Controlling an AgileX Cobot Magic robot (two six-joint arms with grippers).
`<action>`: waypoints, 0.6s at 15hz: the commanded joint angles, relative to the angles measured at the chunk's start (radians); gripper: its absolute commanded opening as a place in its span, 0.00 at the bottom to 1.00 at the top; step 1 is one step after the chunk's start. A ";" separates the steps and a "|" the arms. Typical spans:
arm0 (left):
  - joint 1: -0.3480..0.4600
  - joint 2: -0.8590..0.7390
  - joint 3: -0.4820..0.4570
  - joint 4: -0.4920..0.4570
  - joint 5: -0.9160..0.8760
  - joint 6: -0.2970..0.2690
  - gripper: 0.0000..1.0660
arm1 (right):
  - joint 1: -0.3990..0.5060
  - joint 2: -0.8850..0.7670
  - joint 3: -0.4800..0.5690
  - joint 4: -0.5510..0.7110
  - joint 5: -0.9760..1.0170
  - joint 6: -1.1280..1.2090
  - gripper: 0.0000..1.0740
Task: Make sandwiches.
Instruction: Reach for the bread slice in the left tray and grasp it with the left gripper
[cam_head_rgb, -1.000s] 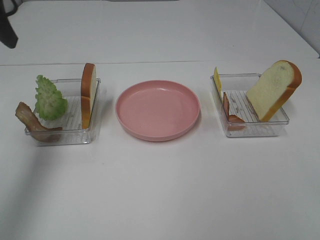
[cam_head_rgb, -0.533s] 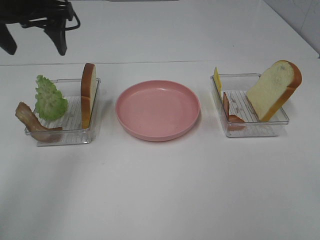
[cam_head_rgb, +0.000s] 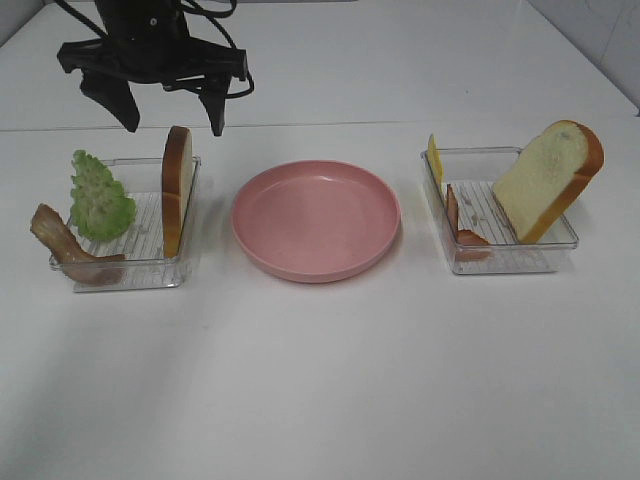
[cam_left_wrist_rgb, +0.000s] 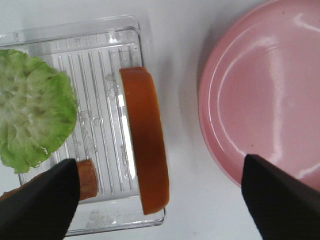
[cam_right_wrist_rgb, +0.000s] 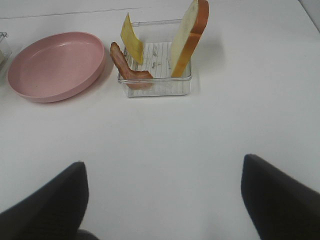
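No stacked sandwiches are in view; their parts stand apart in two trays. The left tray (cam_head_rgb: 190, 165) holds lettuce (cam_head_rgb: 100, 197), bacon (cam_head_rgb: 65, 250) and a bread slice (cam_head_rgb: 177, 190) on edge. My left gripper (cam_head_rgb: 170, 115) hovers open above that slice (cam_left_wrist_rgb: 147, 145), one finger to each side of it, with lettuce (cam_left_wrist_rgb: 32, 107) beside it. The right tray (cam_head_rgb: 500, 262) holds cheese (cam_head_rgb: 434, 157), bacon (cam_head_rgb: 462, 232) and a leaning bread slice (cam_head_rgb: 548, 180). My right gripper (cam_right_wrist_rgb: 162, 170) is open over bare table, well short of that tray (cam_right_wrist_rgb: 155, 87). The exterior view does not show it.
A round pink plate (cam_head_rgb: 315, 220) sits between the two trays with nothing on it; its rim (cam_left_wrist_rgb: 265, 100) lies close to the left gripper's far finger. The white table extends toward the front.
The left gripper has swung in from the top-left corner toward the right and now hangs over the left tray. The food, trays and plate have not moved.
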 joint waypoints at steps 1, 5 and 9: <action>-0.004 0.044 -0.011 -0.005 0.076 -0.008 0.77 | -0.004 -0.010 0.002 -0.001 -0.005 -0.007 0.73; -0.004 0.098 -0.011 0.020 0.046 -0.008 0.75 | -0.004 -0.010 0.002 -0.001 -0.005 -0.007 0.73; 0.004 0.122 -0.011 0.021 0.004 -0.008 0.60 | -0.004 -0.010 0.002 -0.001 -0.005 -0.007 0.73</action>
